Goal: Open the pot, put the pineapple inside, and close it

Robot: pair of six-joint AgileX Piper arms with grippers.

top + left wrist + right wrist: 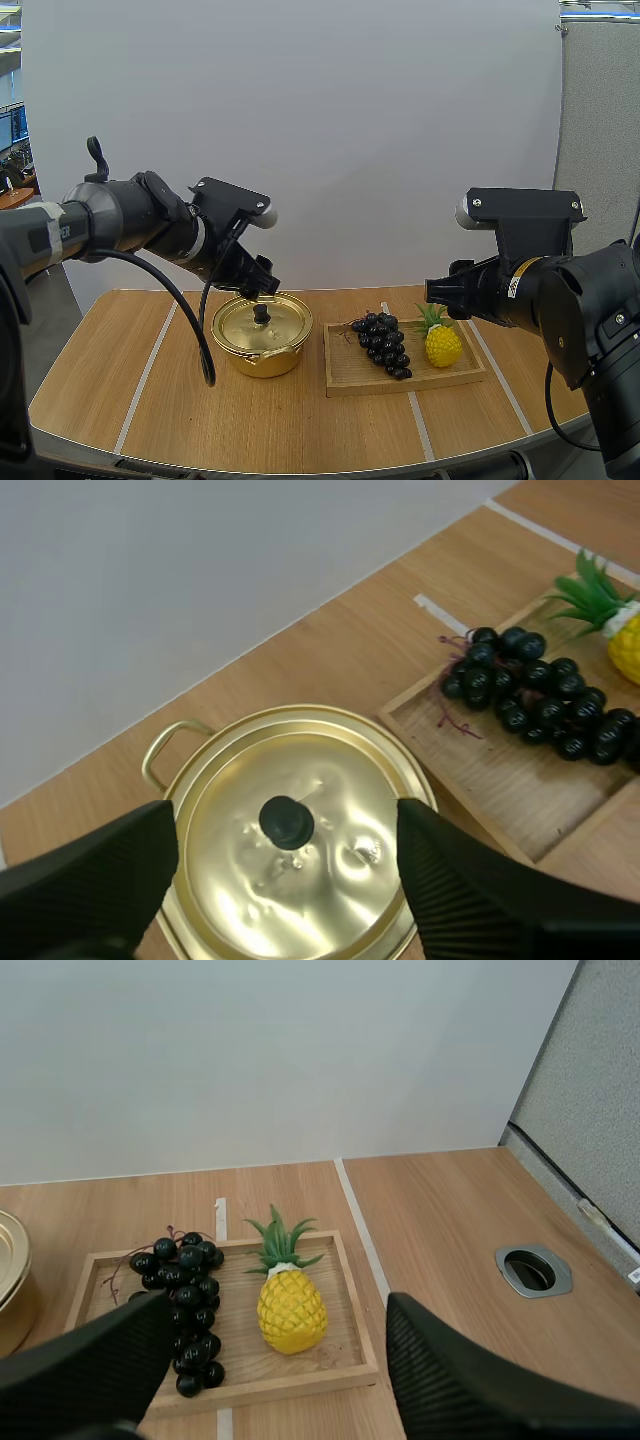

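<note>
My left gripper [285, 822] hangs wide open above the golden pot [255, 363], whose lid [335, 880] with its black knob [287, 822] is on. My right gripper [275, 1312], fingers spread wide too, hovers over the pineapple [291, 1310]. It is small and yellow, with diamond-patterned skin and a green leafy crown. It lies in the wooden tray's [300, 1375] right half, just beside the dark grapes [190, 1295]. Pot and tray sit mid-tabletop [100, 370], the tray to the right.
</note>
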